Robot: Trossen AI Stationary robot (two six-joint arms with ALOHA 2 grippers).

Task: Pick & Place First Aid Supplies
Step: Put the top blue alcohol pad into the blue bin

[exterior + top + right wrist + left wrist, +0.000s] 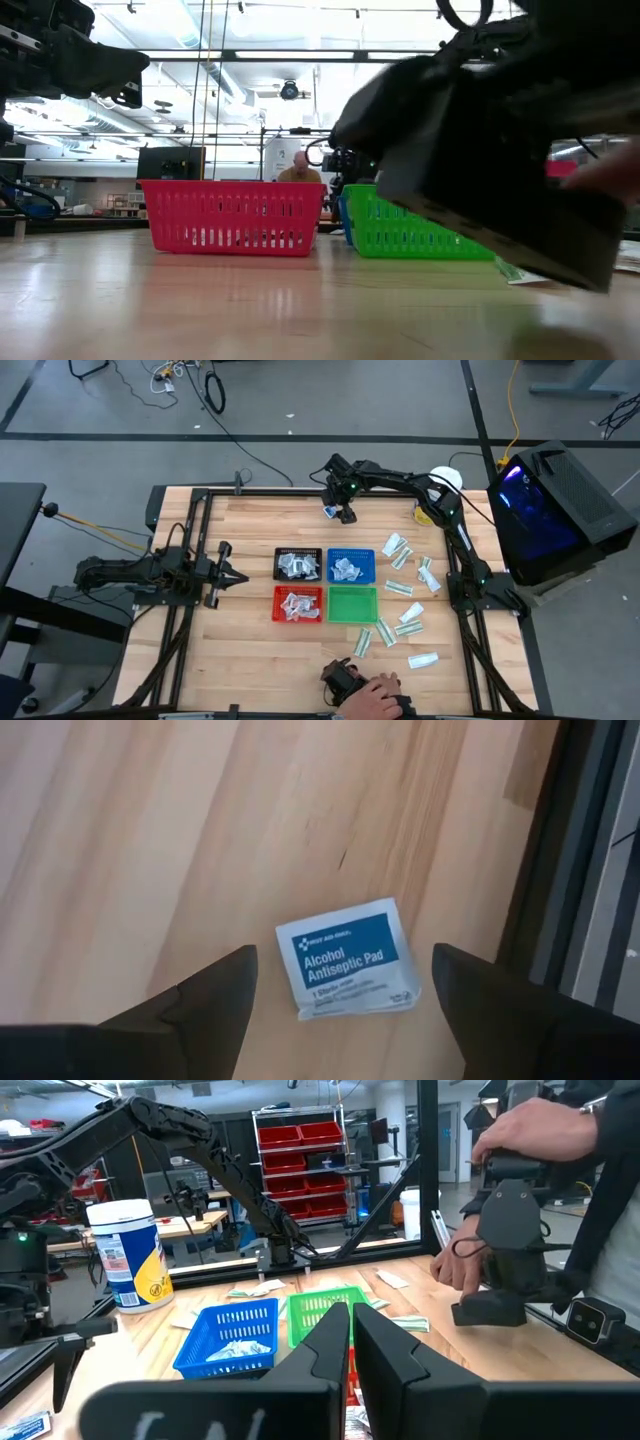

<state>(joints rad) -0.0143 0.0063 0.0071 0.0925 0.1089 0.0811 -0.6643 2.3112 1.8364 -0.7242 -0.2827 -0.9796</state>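
A small white packet with blue print, an alcohol pad (pixel 350 960), lies flat on the wooden table near its far edge (pixel 330 512). My right gripper (pixel 344 952) hangs open just above it, pointing steeply down, one finger on either side and neither touching it (pixel 341 510). More first aid supplies (pixel 405 585) lie scattered on the table's right part. Some packets fill the black tray (pixel 298 565), the blue tray (pixel 351 566) and the red tray (pixel 298 603). My left gripper (pixel 350 1342) waits shut and level at the table's left (pixel 222 570).
The green tray (pixel 352 603) stands next to the red one. A white jar with a yellow label (pixel 445 480) is at the far right. A person's hand (pixel 372 695) holds a black device at the near edge. A dark frame rail (pixel 545 870) runs beside the packet.
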